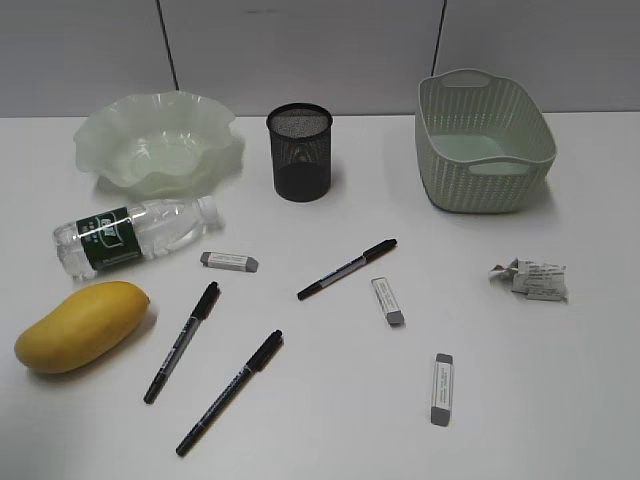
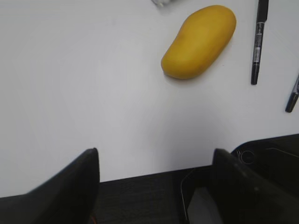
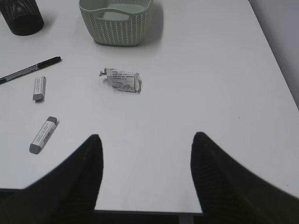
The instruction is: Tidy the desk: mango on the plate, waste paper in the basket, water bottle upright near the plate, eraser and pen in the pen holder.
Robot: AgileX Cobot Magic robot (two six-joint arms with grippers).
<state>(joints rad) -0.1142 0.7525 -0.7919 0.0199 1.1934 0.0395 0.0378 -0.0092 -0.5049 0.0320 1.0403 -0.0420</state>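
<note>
Both grippers, left (image 2: 154, 186) & right (image 3: 145, 179), spread wide w/ nothing held; pens (image 1: 228, 392), erasers (image 1: 442, 388) litter desk (image 1: 560, 380) center.

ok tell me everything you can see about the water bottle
The water bottle is small, clear plastic, with a dark green label around its middle and a white cap. It lies on its side on the white desk, cap pointing right and slightly away from the camera. It sits just in front of the pale green ruffled plate, behind the mango, with an eraser off its cap end. It appears to touch only the desk. Whether it holds water is unclear.
</note>
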